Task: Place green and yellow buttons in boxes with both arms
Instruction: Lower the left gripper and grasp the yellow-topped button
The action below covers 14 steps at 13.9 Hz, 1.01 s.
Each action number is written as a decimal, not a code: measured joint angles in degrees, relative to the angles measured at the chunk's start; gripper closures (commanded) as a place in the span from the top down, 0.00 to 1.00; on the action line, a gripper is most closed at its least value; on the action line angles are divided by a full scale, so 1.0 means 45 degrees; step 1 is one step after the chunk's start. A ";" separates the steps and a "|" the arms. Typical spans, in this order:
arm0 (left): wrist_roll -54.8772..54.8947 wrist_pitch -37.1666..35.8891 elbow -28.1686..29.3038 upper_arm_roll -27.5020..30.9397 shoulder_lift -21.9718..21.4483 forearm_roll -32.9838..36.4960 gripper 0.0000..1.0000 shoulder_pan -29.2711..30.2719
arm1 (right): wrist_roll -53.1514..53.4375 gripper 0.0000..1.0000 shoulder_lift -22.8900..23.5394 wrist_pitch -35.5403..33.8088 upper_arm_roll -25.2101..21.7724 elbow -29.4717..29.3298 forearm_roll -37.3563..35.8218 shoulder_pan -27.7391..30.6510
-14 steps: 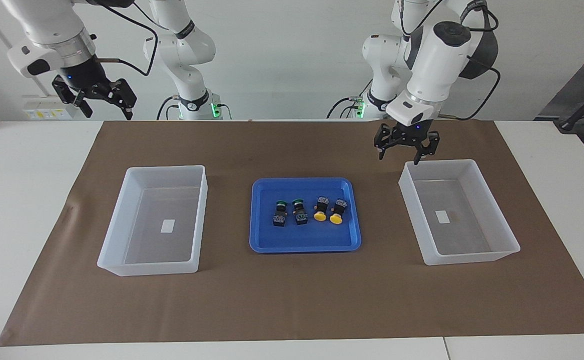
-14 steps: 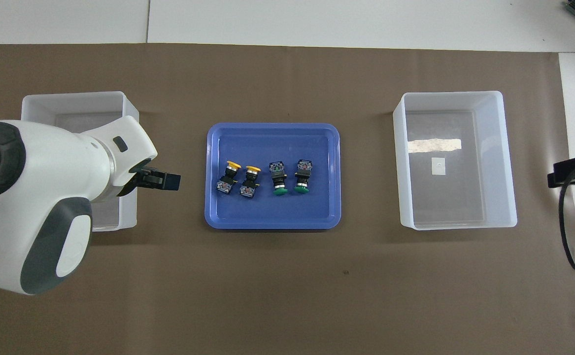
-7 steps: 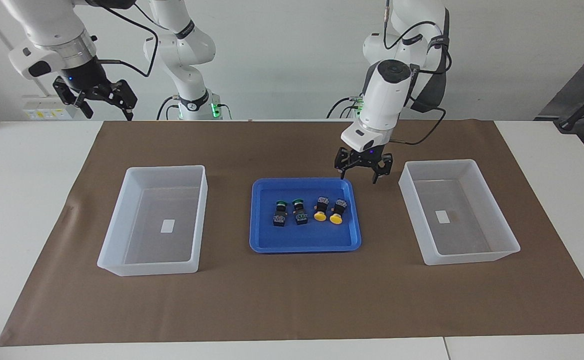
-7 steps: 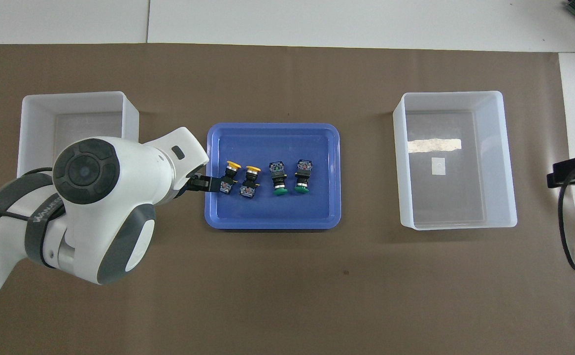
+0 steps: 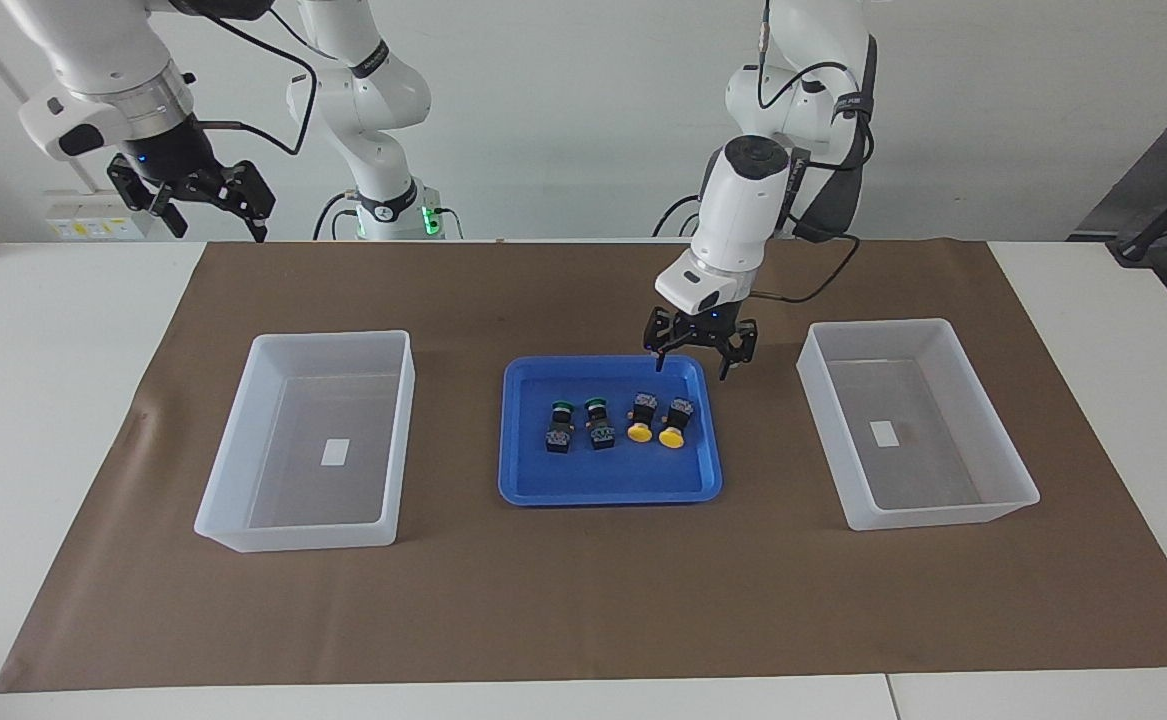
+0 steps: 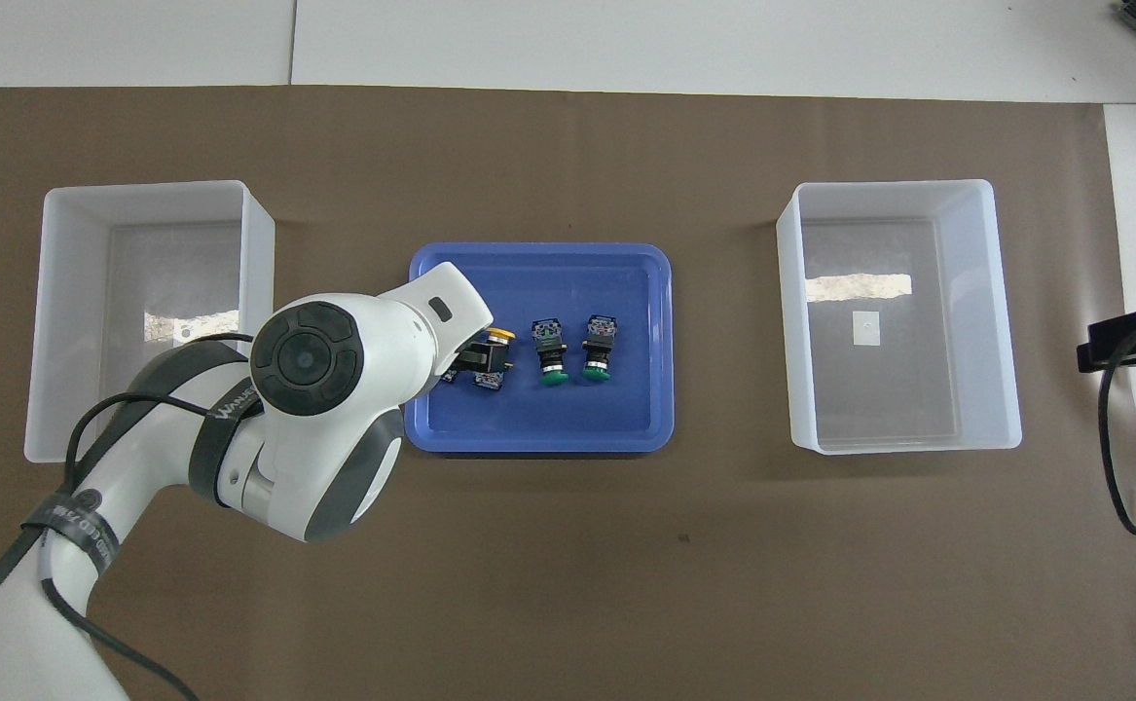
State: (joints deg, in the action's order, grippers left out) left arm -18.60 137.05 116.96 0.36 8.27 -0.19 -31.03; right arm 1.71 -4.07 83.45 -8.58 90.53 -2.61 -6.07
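Facing view: high camera across the table, looks toward the robots, takes in the whole brown mat point(image 5: 583, 590) and both arm bases. Overhead view: high above the robots' end, looks steeply down and forward, closer in. Both share the blue tray point(image 5: 610, 487) point(image 6: 539, 441) and both boxes, half a turn apart.

- The four buttons point(image 5: 617, 422) lie in a row in my tray point(image 5: 543, 490).
- The tray sits between my two boxes point(image 5: 243, 490) point(image 5: 1003, 470).
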 measured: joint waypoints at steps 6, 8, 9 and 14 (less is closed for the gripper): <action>-0.0935 0.1287 -0.0022 0.0016 0.1680 0.0000 0.82 -0.0734 | 0.0000 1.00 -0.0009 0.0000 0.0000 0.0006 0.0000 0.0003; -0.1212 0.1466 -0.0045 0.0025 0.1940 0.0000 0.73 -0.1018 | 0.0000 1.00 -0.0010 0.0000 -0.0001 0.0009 0.0000 0.0011; -0.1307 0.1486 -0.0058 0.0022 0.1963 0.0000 0.72 -0.1093 | 0.0000 1.00 -0.0011 0.0000 -0.0001 0.0019 0.0000 0.0012; -0.1377 0.1504 -0.0054 0.0062 0.2040 0.0001 0.63 -0.1114 | 0.0000 1.00 -0.0011 0.0000 -0.0001 0.0075 0.0000 0.0014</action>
State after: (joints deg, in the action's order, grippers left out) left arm -24.80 143.82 116.72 0.64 17.45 -0.19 -36.04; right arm 1.71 -4.12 83.45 -8.58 90.87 -2.61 -6.01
